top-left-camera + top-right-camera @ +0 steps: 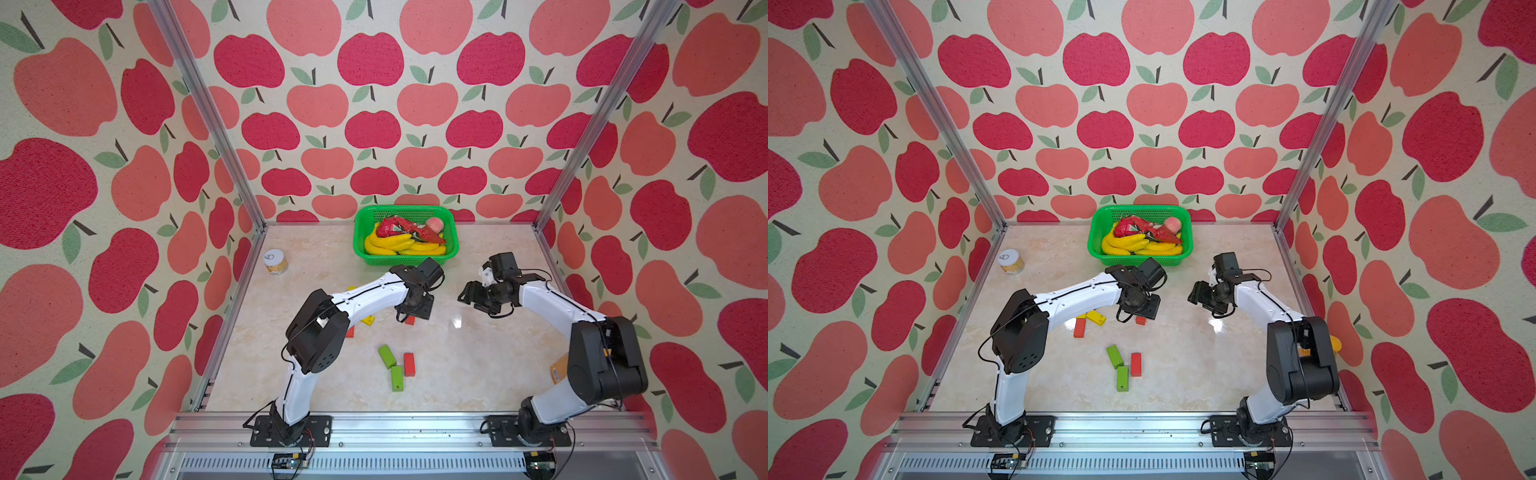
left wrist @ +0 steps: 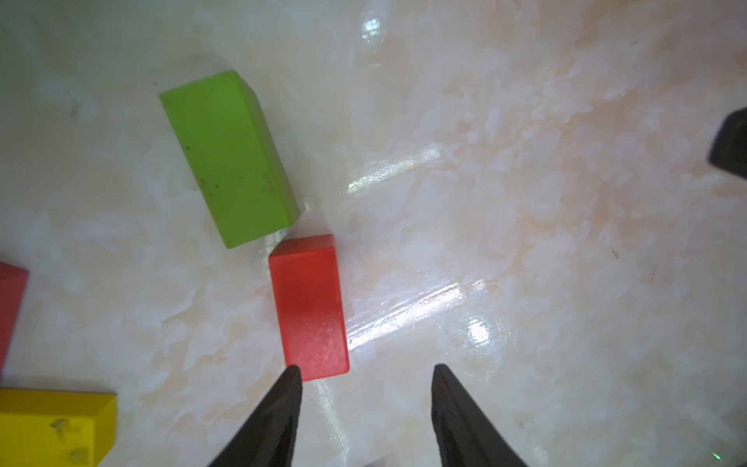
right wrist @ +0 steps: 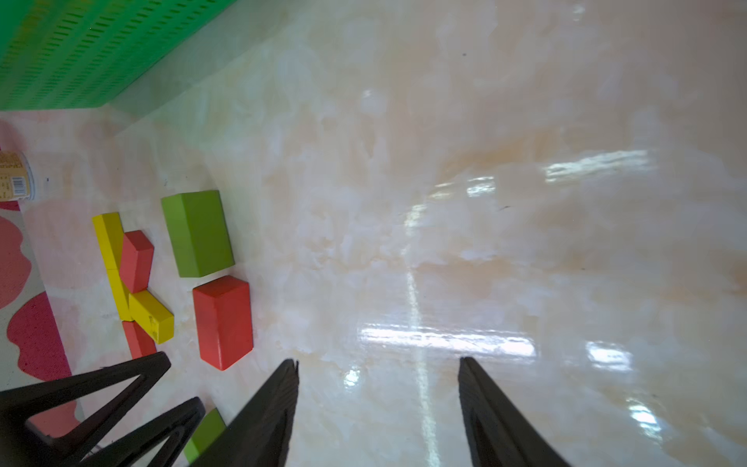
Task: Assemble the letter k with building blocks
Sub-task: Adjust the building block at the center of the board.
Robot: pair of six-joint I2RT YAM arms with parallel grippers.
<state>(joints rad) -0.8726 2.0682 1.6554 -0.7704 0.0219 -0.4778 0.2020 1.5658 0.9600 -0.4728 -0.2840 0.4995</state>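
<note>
Green basket [image 1: 405, 260] of yellow bananas [image 1: 386, 245] and a peach [image 1: 435, 224], left tool [image 2: 366, 367] released, right tool [image 3: 378, 360] released

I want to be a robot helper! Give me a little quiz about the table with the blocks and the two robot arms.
1. True or false: the left gripper is gripping the red block in front of it.
2. Pick one: what yellow things lie in the green basket? A) toy bananas B) rubber ducks C) lemons
3. Fill in: the can stands on the robot's ____ side of the table.

Key:
1. False. The jaws are open and the red block lies on the table.
2. A.
3. Left.
</note>
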